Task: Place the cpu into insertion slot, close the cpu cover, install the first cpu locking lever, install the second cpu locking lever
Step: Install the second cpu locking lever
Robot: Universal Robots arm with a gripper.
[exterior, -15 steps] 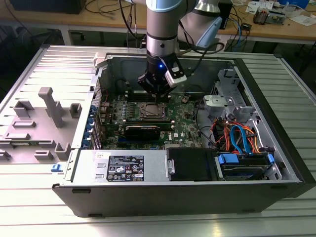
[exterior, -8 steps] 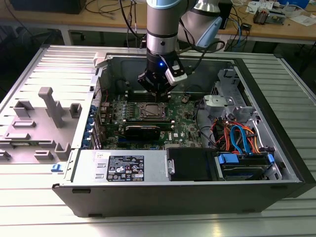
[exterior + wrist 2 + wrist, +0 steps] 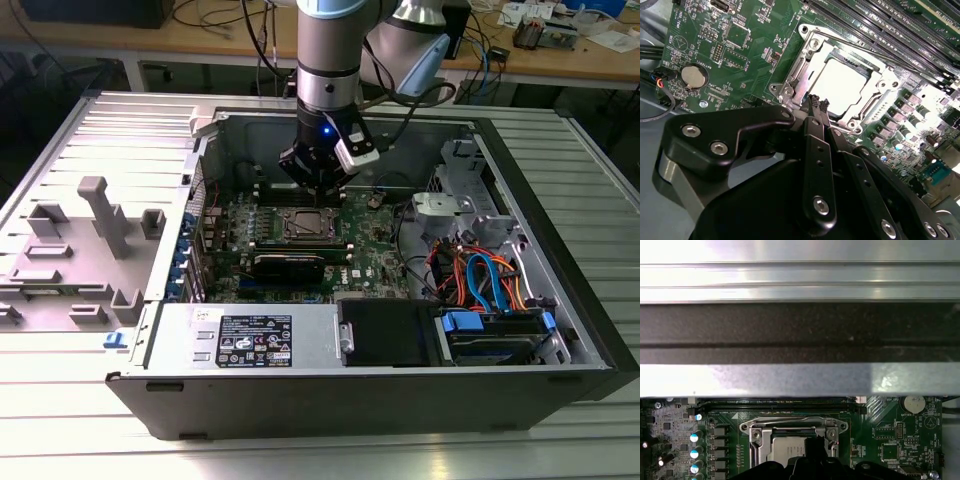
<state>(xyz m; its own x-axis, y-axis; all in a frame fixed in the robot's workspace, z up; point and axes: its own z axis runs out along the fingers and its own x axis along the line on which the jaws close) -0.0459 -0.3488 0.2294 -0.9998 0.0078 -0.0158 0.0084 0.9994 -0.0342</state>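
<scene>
Workshop benches cluttered with cables line the background of the exterior view, and a ribbed metal table (image 3: 80, 440) carries an open computer case (image 3: 300, 395) lying on its side.

1. Hand. The hand (image 3: 318, 186) hangs from the arm directly above the green circuit board (image 3: 375, 245), just beside the socket area. In the second wrist view the black fingertips (image 3: 816, 103) stand pressed together with nothing between them, their tips at the edge of the cpu cover (image 3: 805, 70).

2. Task parts. The cpu (image 3: 842, 87) lies flat inside the insertion slot (image 3: 860, 107), its silver top showing through the cut-out. The cpu cover lies down over it, framing the chip on all sides. In the first wrist view the cpu (image 3: 785, 449) shows under the cpu cover (image 3: 765, 437).

3. Surroundings. Long black memory slots (image 3: 880, 25) run beside the socket. A round coin battery (image 3: 694, 76) sits on the board well apart from the socket. A grey plastic fixture (image 3: 100, 230) stands on the table toward the exterior view's left. Coloured cables (image 3: 480, 280) lie toward the exterior view's right.
</scene>
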